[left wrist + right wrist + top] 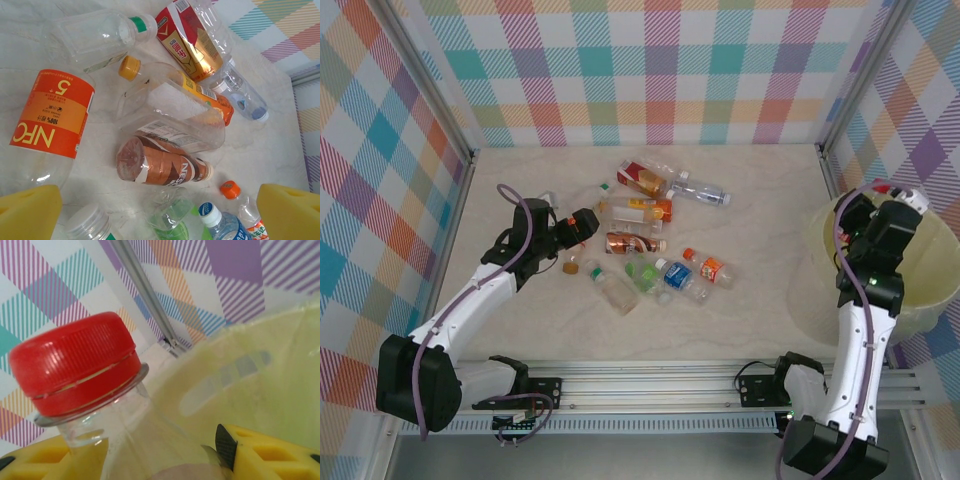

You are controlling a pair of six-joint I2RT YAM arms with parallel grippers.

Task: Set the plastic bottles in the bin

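Roughly ten plastic bottles (638,243) lie mid-frame; left gripper (160,212) spread above them; right gripper (160,457) pinches a red-capped bottle (75,360), seemingly over the bin (260,380).

Plastic bottles (655,240) lie clustered at the middle of the table (760,200). Left gripper (582,228) sits just left of them. Bin (925,290) stands at the right edge. Right gripper (892,205) hangs over its rim, clamped on one bottle (75,355).

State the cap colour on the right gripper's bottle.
Red cap, clearest in the right wrist view.

Top view looks down from behind; close wrist views share its bottles (635,243) and bin (935,290)
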